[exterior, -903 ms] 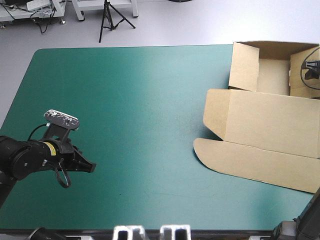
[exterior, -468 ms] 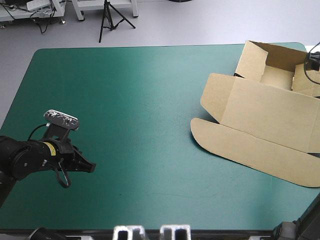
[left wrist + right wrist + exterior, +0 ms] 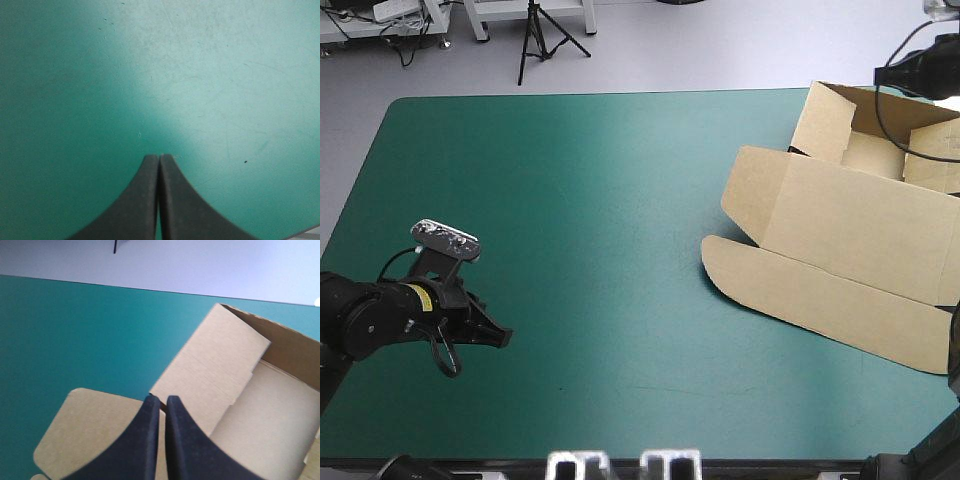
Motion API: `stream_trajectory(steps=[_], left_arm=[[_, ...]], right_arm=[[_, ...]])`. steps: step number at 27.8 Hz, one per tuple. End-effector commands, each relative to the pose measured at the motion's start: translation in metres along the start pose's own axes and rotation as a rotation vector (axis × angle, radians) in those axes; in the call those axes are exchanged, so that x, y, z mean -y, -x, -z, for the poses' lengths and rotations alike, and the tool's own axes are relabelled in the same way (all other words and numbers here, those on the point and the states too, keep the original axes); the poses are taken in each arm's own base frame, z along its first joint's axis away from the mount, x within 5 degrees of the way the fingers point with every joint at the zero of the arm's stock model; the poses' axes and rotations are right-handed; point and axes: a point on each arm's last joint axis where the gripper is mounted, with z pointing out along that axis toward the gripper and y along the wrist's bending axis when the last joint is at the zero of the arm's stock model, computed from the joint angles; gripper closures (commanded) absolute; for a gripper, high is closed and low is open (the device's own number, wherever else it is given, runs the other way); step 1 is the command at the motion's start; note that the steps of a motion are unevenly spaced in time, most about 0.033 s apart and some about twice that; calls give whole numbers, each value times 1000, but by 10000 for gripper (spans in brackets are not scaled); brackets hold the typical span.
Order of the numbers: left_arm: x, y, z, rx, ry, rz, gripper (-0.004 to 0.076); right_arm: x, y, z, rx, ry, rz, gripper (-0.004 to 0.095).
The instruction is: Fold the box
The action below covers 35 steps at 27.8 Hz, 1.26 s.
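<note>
The left pincer (image 3: 503, 335) hangs low over the near left of the counter (image 3: 600, 200). Its fingers are pressed together in one point and hold nothing, with only bare teal-green cover under and ahead of it. The box (image 3: 840, 230) lies well apart from it, far off toward the other arm's side.

The box's nearest part is a flat lid with a rounded flap. Beyond that is an open tray with raised walls, one side wall (image 3: 815, 125) standing upright. The right pincer (image 3: 162, 399) is raised over the tray's far edge with its fingers all but together. No board shows gripped between them. The lid's corner lies under it and the upright wall just ahead.

The board looks light and thin. It should be stiff across each panel but ready to hinge at its creases. An unpinned sheet would likely slide on the smooth cover when pushed. A free edge looks the best place to pinch: the rim of a wall, or the lid's outer flap. Squeezing mid-panel risks a dent or a stray crease.
</note>
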Motion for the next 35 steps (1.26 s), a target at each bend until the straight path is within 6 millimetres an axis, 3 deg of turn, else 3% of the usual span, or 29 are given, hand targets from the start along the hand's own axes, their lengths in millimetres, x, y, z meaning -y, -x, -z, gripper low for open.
stream_trajectory(steps=[1, 7, 15, 24, 26, 31, 35], left_arm=[[1, 0, 8, 9, -10, 4, 733], [2, 0, 8, 9, -27, 10, 733], [3, 3, 8, 45, -30, 12, 733], [3, 3, 8, 46, -31, 12, 733], [3, 3, 8, 46, -32, 12, 733], [3, 3, 9, 49, -32, 13, 733], [5, 3, 9, 50, -57, 20, 733]], right_arm=[[-52, 14, 31, 87, 57, 107, 925], [-105, 6, 25, 47, 177, 183, 926], [-132, -33, 17, -100, 209, 195, 926], [-136, -114, 27, -279, 221, 205, 925], [-137, -135, 34, -313, 209, 204, 925], [-140, -209, 56, -388, 180, 197, 925], [-141, -236, 72, -389, 125, 192, 925]])
